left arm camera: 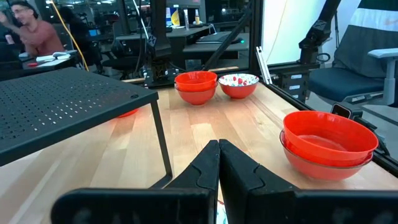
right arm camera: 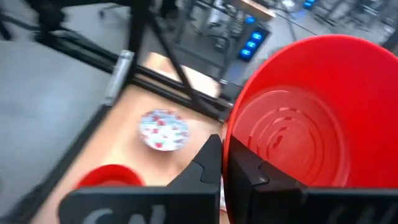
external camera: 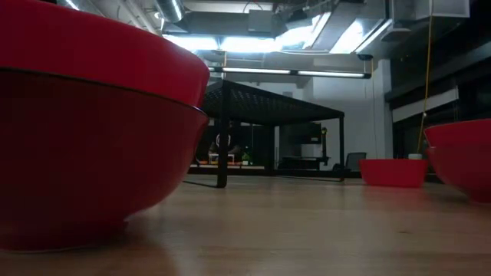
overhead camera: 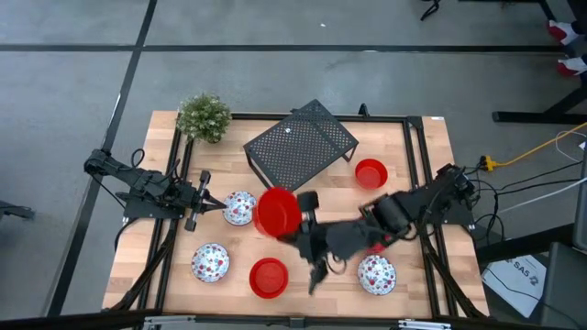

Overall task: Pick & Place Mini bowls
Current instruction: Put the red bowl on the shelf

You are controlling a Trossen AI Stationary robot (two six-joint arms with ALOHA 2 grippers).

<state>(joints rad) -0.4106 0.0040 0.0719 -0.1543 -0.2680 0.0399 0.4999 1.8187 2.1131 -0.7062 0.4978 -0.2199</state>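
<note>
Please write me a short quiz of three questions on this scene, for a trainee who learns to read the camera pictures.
1. True or false: the right hand grips a red bowl by its rim.
2. How many white floral bowls stand on the table? A) two B) three C) five
3. Fill the gap: the fingers of the left hand are ___ (open or shut), and they hold nothing.

Key:
1. True. The wrist view shows the rim between the fingers.
2. B.
3. shut.
</note>
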